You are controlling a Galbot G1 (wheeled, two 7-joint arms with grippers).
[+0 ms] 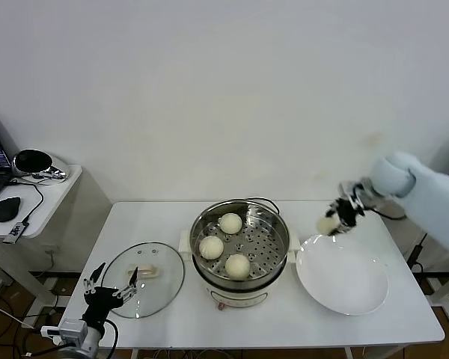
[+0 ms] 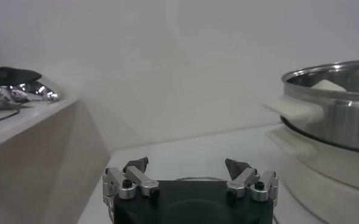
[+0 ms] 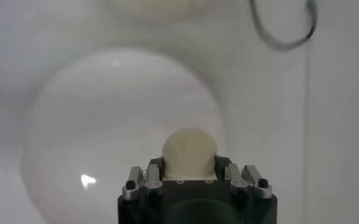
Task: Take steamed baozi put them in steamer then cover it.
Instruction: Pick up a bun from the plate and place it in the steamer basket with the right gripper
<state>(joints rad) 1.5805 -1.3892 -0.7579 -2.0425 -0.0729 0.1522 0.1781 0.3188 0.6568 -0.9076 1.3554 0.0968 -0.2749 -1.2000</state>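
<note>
Three cream-white baozi lie on the perforated tray in the steamer (image 1: pixel 273 223): one at the back (image 1: pixel 230 223), one at the left (image 1: pixel 211 247), one at the front (image 1: pixel 237 265). My right gripper (image 1: pixel 331 221) is shut on a fourth baozi (image 3: pixel 189 152) and holds it in the air above the far left rim of the white plate (image 1: pixel 344 288), between plate and steamer. The glass cover (image 1: pixel 165 280) lies flat on the table left of the steamer. My left gripper (image 1: pixel 111 283) is open and empty, raised above the cover's front left edge; its view shows the steamer's wall (image 2: pixel 337 115).
A black cord (image 3: pixel 283 30) runs behind the steamer. A side table (image 1: pixel 41 191) at the far left carries a mouse, cables and a shiny object. The white table's front edge (image 1: pixel 247 345) runs below steamer and plate.
</note>
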